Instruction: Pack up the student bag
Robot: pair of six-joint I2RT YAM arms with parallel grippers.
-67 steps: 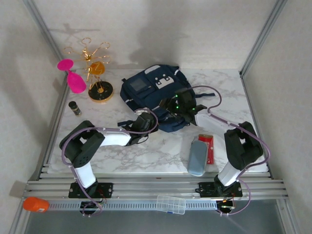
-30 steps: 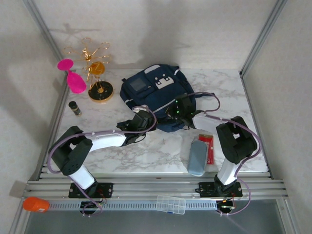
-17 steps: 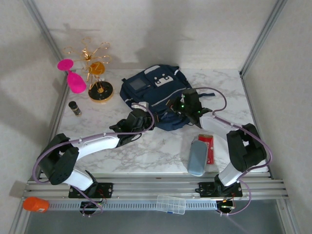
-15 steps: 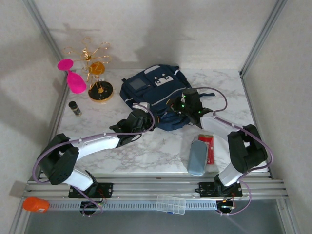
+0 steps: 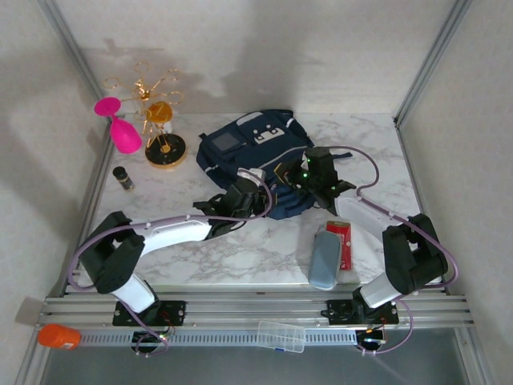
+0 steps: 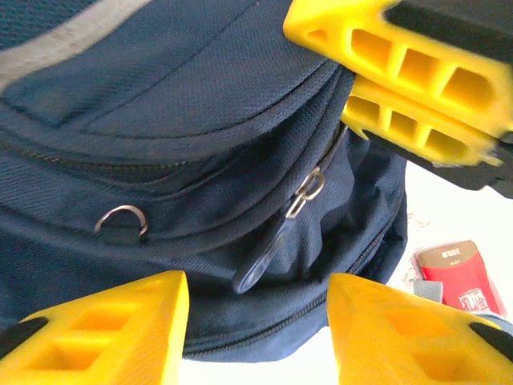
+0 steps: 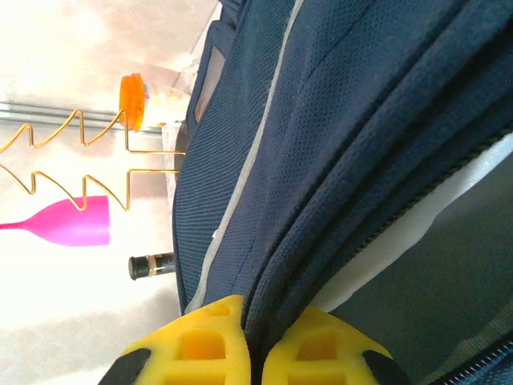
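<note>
Student bag (image 5: 240, 148): on the marble table (image 5: 240, 249), middle towards the back, with its near edge bunched up between the two grippers.
Far left: pink glass (image 5: 120, 128), gold wire rack (image 5: 160, 112) and small dark vial (image 5: 123, 177) stand well apart from it, where they stood earlier.
Left gripper (image 6: 256, 321): jaws spread and holding nothing, with the zipper pull (image 6: 264, 257) hanging between them.
Right gripper (image 7: 250, 341): pinched tight on a fold of the navy fabric, just beside the zip line.
Right of the bag: red card (image 5: 340, 241) and grey case (image 5: 324, 258) lie together on the table, unpacked.
Just changed: the left arm has risen, staying close by the bag's near edge. The right has drawn its fold up, and the bag has tipped back a little.
Meaning: I'd say one arm is bracing the fabric so the other can take the pull. The zip there looks open, but packing has barely begun.
</note>
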